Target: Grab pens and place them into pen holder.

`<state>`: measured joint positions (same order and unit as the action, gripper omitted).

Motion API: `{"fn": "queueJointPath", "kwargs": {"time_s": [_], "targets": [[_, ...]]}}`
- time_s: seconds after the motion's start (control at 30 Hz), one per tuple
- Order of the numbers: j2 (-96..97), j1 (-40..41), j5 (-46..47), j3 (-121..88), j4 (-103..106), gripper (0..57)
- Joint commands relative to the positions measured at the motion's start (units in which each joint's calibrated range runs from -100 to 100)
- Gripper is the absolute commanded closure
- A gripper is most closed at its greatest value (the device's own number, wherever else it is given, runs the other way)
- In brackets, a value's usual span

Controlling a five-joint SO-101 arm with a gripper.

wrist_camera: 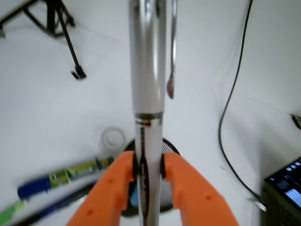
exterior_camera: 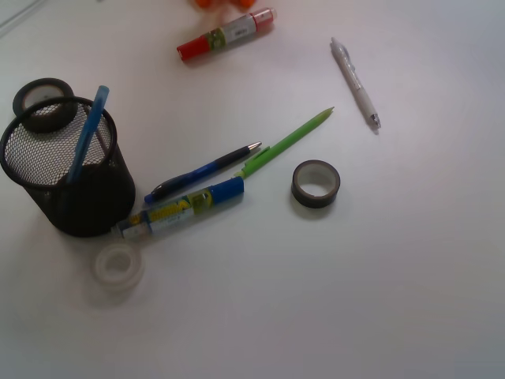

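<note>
Orange claw (wrist_camera: 148,169) clamped on the silver-and-black pen (wrist_camera: 147,84), which it holds upright by the lower barrel so the tip points down toward the black mesh pen holder (wrist_camera: 165,147) — seemingly just below the jaws, though blur in the wrist view makes the alignment uncertain. From the front, the pen holder (exterior_camera: 75,185) already carries the light blue pen (exterior_camera: 87,134), leaning on its rim. Dark blue pen (exterior_camera: 203,171), green pen (exterior_camera: 288,142) and white pen (exterior_camera: 355,83) lie flat on the table (exterior_camera: 379,284) — within reach for later grasps.
</note>
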<state>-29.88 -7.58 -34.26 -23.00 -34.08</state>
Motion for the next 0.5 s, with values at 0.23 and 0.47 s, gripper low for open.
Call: {"fn": "queueJointPath", "kwargs": {"time_s": [0.23,0.47], "targets": [[18.87,-2.10,-8.60,1.99,38.81,54.6],[26.86,-4.57,-14.07,-7.43,64.97,54.7]]}}
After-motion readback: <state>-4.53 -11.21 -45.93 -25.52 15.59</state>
